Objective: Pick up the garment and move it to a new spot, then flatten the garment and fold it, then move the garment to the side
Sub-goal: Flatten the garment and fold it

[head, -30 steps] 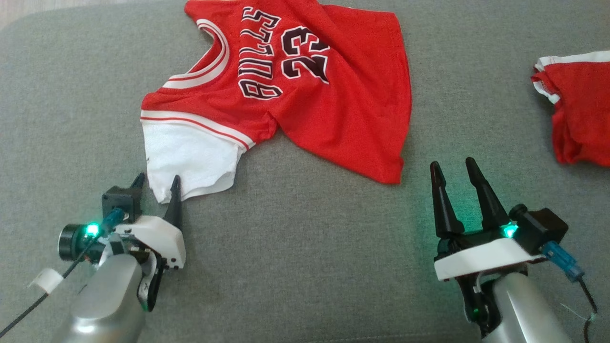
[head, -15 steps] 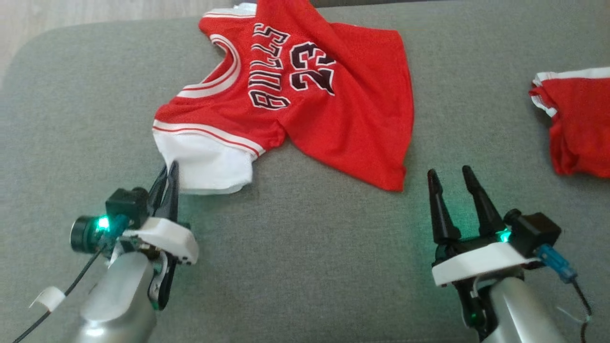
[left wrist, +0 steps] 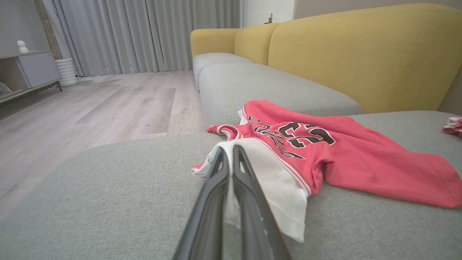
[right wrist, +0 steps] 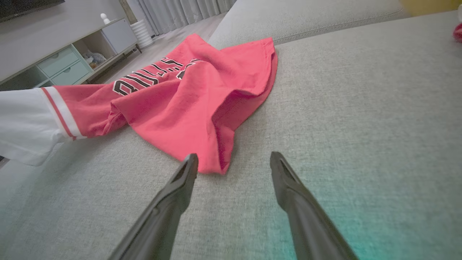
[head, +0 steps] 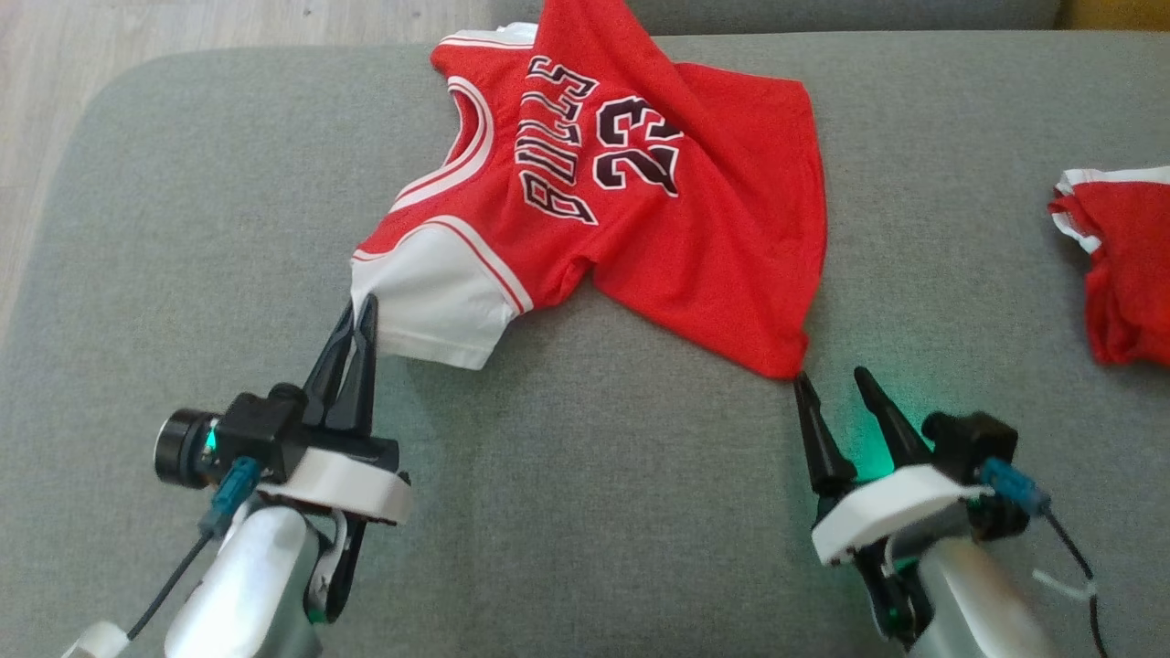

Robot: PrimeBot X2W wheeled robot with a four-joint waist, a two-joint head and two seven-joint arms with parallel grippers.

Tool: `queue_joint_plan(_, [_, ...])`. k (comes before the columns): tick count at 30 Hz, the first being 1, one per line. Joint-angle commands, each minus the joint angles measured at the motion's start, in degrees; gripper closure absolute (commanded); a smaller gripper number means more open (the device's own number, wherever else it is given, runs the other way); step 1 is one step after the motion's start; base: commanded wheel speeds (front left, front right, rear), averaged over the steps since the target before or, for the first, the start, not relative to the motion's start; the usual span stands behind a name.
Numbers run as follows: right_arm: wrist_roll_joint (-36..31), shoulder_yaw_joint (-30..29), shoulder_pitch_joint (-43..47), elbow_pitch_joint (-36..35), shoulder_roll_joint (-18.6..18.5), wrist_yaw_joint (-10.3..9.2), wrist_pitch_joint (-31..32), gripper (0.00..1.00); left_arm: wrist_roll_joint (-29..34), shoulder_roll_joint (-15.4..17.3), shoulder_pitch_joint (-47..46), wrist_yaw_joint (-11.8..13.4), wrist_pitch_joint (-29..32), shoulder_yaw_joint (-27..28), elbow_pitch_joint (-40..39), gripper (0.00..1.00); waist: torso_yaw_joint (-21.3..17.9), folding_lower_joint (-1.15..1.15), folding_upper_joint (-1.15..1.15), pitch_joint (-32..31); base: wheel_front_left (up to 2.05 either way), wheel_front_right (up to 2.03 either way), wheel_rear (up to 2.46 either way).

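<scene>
A red jersey (head: 658, 228) with "BULLS 23" lettering and a white sleeve (head: 439, 302) lies rumpled on the grey sofa cushion (head: 585, 512). My left gripper (head: 359, 306) is shut on the white sleeve's edge, seen pinched between the fingers in the left wrist view (left wrist: 227, 155). The jersey (left wrist: 353, 162) spreads to the right there. My right gripper (head: 830, 379) stands open just below the jersey's lower red corner (head: 786, 366). In the right wrist view that gripper (right wrist: 232, 157) has the red corner (right wrist: 213, 164) just ahead of its left fingertip, not between the fingers.
A second red garment (head: 1120, 265) lies at the cushion's right edge. Wooden floor (head: 137, 37) lies beyond the cushion's left end. A yellow sofa back (left wrist: 361, 54) rises behind the cushion. A cabinet (right wrist: 65, 61) stands across the floor.
The left gripper shut on the white sleeve and pulled it up. The right gripper closed in on the jersey's lower corner. The camera also shifted.
</scene>
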Motion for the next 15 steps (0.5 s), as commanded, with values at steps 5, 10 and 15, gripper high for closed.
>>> queue_joint_plan(5, [2.04, 2.38, -5.19, 3.46, -0.09, -0.05, -0.09, 0.0, 1.5, 0.14, -1.41, -1.06, -0.54, 3.4, -2.85, 1.0, 0.78, 0.0, 0.0, 0.03, 0.0, 0.0, 0.0])
queue_joint_plan(10, [2.2, 3.63, -7.3, 8.93, -0.09, -0.05, 0.43, 0.0, 2.49, -0.7, -1.2, -2.03, -0.54, 3.7, -2.98, 1.0, 1.42, 0.0, 0.0, 0.1, 0.0, 0.0, 0.0])
queue_joint_plan(15, [2.95, 4.51, -8.66, 12.69, -0.09, -0.05, -0.01, 0.0, 3.24, -1.36, -0.94, -2.69, -0.54, 4.35, -3.19, 1.0, 1.69, 0.0, 0.0, 0.36, 0.0, 0.0, 0.0])
